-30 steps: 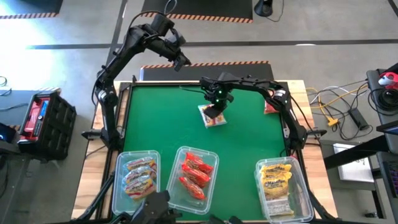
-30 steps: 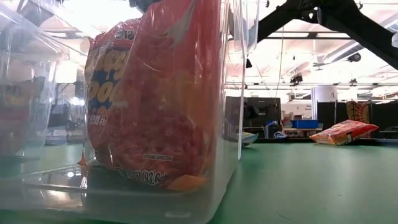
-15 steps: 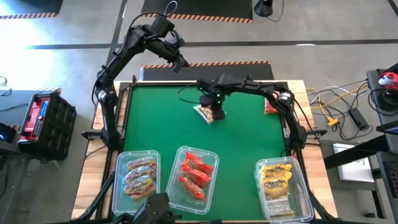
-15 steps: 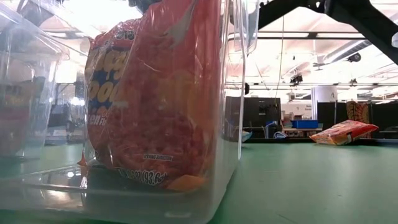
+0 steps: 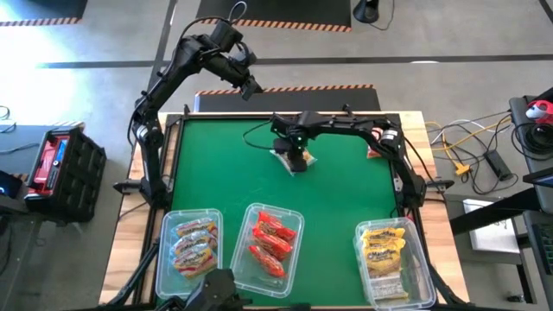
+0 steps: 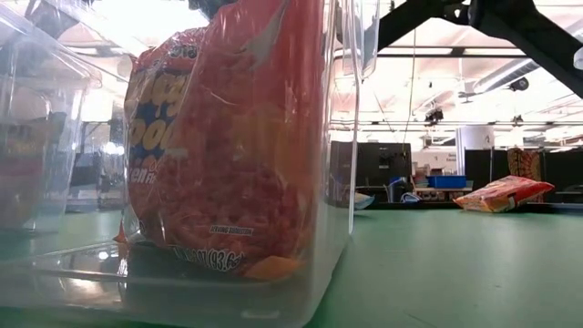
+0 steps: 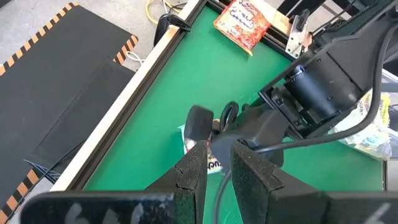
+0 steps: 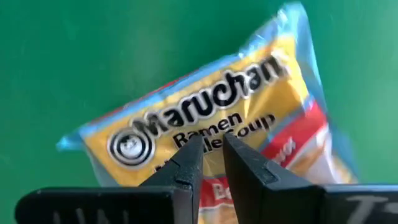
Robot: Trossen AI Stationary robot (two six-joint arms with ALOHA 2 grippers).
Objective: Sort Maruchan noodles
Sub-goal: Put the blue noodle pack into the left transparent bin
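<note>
A yellow Maruchan noodle packet (image 8: pixel 186 118) sits under my right gripper (image 8: pixel 210 155), which is held low over the middle of the green table (image 5: pixel 216 173). In the high view the packet (image 5: pixel 298 162) shows just below that gripper (image 5: pixel 294 154). A red noodle packet (image 5: pixel 375 149) lies flat near the table's far right edge. My left gripper (image 5: pixel 256 88) is shut and held high beyond the table's far edge, touching nothing. My right gripper points at the middle of the yellow packet's printed face (image 8: pixel 211 134), with nothing between its two fingers. The fingers come from above, pointing steeply down. The packet lies flat-on below them on the table.
Three clear bins stand along the near edge. The left one (image 5: pixel 164 250) holds orange-pink packets, the middle one (image 5: pixel 245 246) red ones, the right one (image 5: pixel 359 259) yellow ones. The middle bin's wall (image 6: pixel 342 137) fills the low view. Bare green lies between the bins and the grippers.
My right gripper has rolled its wrist strongly and shifted a little toward the table's far left, still low over the yellow packet. The packet has turned about with it.
</note>
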